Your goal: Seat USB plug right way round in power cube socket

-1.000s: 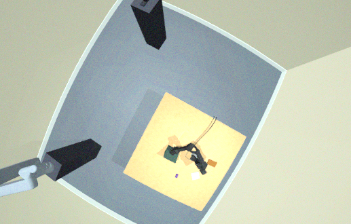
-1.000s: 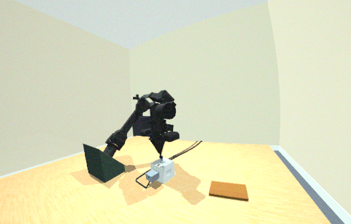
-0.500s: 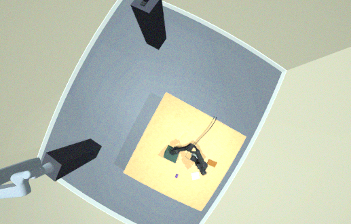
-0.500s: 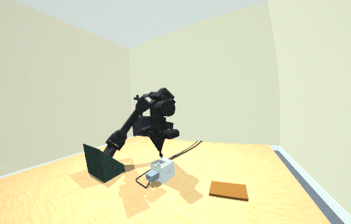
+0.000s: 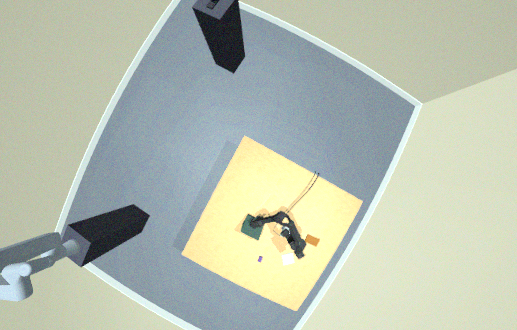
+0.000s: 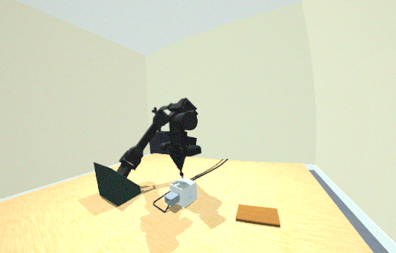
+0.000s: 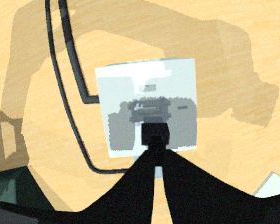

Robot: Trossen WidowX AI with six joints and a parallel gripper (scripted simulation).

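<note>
We see our hand (image 6: 181, 171) clamped on the small black USB plug (image 7: 155, 135), held just above the white power cube (image 6: 184, 192) on the pale wooden tabletop (image 6: 302, 192). Two thin black cables (image 7: 66, 36) run past the cube's side. A flat orange-brown pad (image 6: 258, 215) lies well apart, a dark green wedge-shaped block (image 6: 113, 185) near the arm's base.

Arm (image 6: 142, 143) arched over, pincer (image 6: 181, 173) pointing down, clamped shut on plug (image 7: 155, 133).

One power cube (image 6: 183, 192), one USB plug (image 7: 155, 135), two black cables (image 6: 211, 167), one brown pad (image 6: 258, 215), one arm (image 6: 142, 142).
</note>
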